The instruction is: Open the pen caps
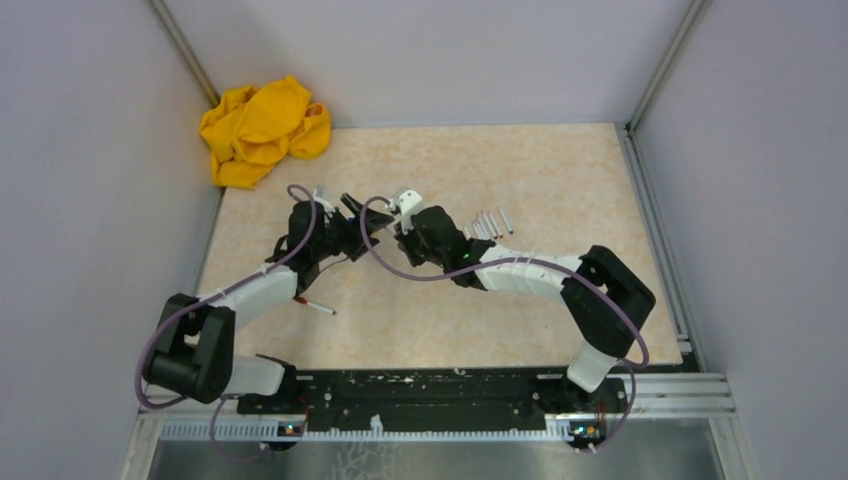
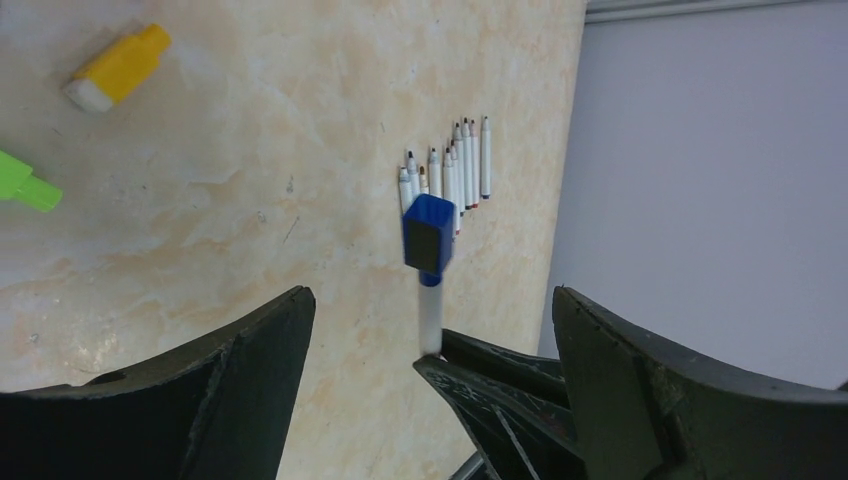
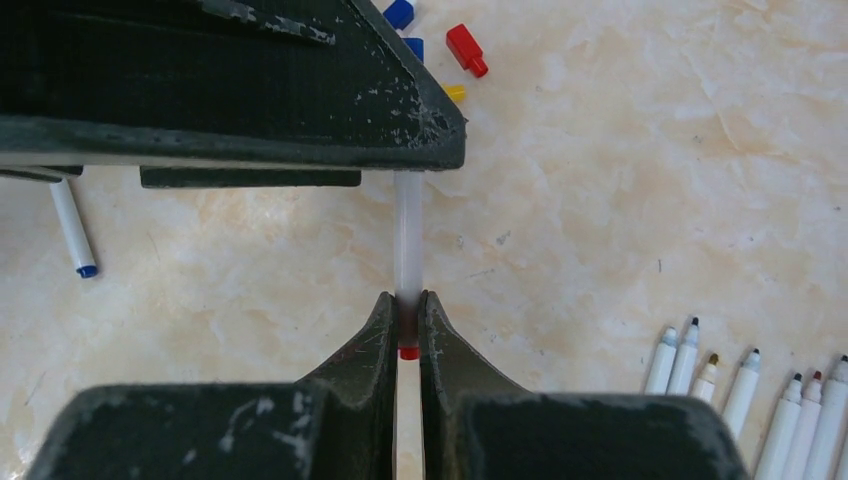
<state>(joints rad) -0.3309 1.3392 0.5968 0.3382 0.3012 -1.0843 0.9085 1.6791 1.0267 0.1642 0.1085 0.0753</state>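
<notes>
My right gripper (image 3: 407, 300) is shut on the barrel of a white marker (image 3: 408, 235), whose red end (image 3: 408, 352) shows between the fingers. The marker points toward my left gripper (image 2: 430, 295), which is open wide. The marker's blue pen cap (image 2: 428, 235) sits on its tip just past the left fingertips, touching neither finger. In the top view both grippers meet mid-table, the left gripper (image 1: 352, 212) beside the right gripper (image 1: 398, 232). Loose pen caps lie on the table: yellow (image 2: 118, 68), green (image 2: 25, 183), red (image 3: 466, 48) and blue (image 3: 399, 13).
A row of several uncapped markers (image 1: 490, 222) lies right of the grippers. One marker (image 1: 318, 306) lies alone near the left arm, and it has a blue end (image 3: 73, 228). A crumpled yellow cloth (image 1: 262, 130) fills the far left corner. Walls enclose the table.
</notes>
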